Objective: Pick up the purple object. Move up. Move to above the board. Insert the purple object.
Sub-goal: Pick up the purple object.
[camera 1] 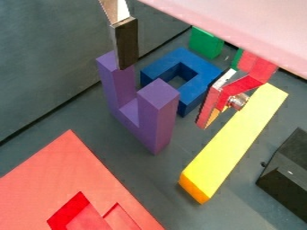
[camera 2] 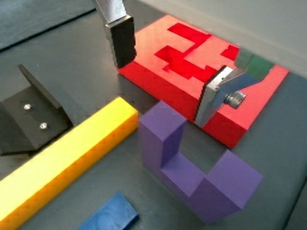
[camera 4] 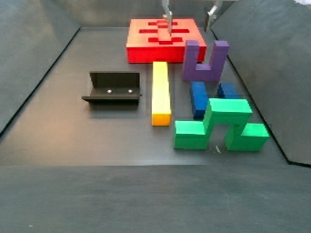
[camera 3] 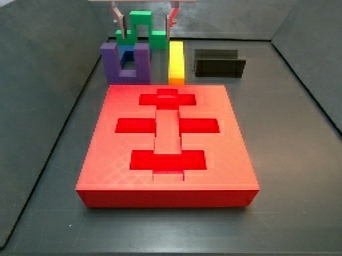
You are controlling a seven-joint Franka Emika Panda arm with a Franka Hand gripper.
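Observation:
The purple object (camera 1: 138, 101) is a U-shaped block lying on the dark floor, also seen in a wrist view (camera 2: 192, 163) and in both side views (camera 3: 123, 62) (camera 4: 205, 60). The red board (camera 3: 167, 135) with cross- and bar-shaped recesses lies beside it, seen in both wrist views (camera 2: 180, 63) (camera 1: 54, 184) and in both side views (camera 4: 165, 38). My gripper (camera 1: 171, 87) (camera 2: 163, 90) is open and empty, hanging above the purple object. One finger (camera 1: 125, 43) is over a prong, the other finger (camera 1: 234, 93) is over the yellow bar's side. It shows high up in both side views (camera 3: 143, 18) (camera 4: 190, 16).
A blue block (camera 1: 180, 76) (camera 4: 205, 96) lies near the purple object, with a green block (camera 4: 219, 123) (camera 3: 139, 25) beyond it. A yellow bar (camera 1: 234, 139) (camera 4: 161, 91) lies alongside. The black fixture (camera 2: 30, 112) (camera 4: 112, 88) stands past the bar. Grey walls surround the floor.

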